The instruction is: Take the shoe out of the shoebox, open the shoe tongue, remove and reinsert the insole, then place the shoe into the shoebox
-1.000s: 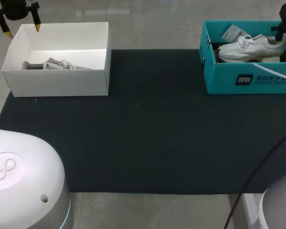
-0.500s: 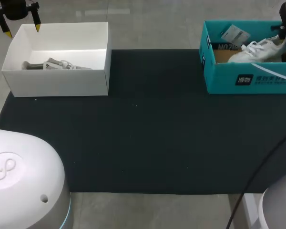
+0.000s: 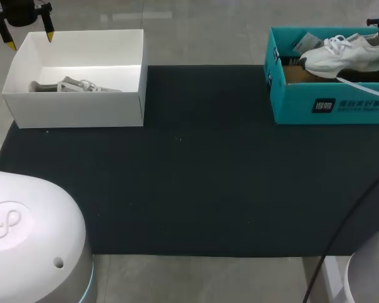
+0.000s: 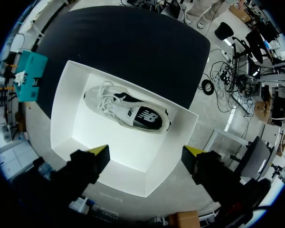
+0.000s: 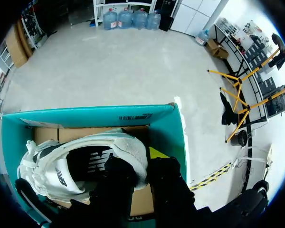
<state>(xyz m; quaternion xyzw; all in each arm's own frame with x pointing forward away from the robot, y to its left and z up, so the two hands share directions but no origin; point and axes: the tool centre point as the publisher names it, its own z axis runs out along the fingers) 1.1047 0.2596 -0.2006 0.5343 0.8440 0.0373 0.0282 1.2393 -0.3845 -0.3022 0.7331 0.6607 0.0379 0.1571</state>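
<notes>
Right gripper (image 5: 142,166) clamped on heel of white shoe (image 3: 341,53), lifted partly above rim of teal shoebox (image 3: 328,104). Left gripper (image 3: 30,40) spread wide over far corner of white box (image 3: 76,110). Boxes well apart on black mat (image 3: 196,177).

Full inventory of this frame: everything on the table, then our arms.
black fabric mat: 1, black, under both boxes.
white open cardboard box: 1, white, mat's far left corner.
grey-and-white sneaker with a black side panel: 1, upright inside the white box.
teal cardboard shoebox: 1, teal, mat's far right.
white lace-up sneaker: 1, white, partly above the teal shoebox's rim.
paper tag: 1, pale, in the teal shoebox by the sneaker's toe.
left end effector: 1, black, yellow tips, open, over the white box's far edge.
right end effector: 1, black, shut on the white sneaker's heel.
</notes>
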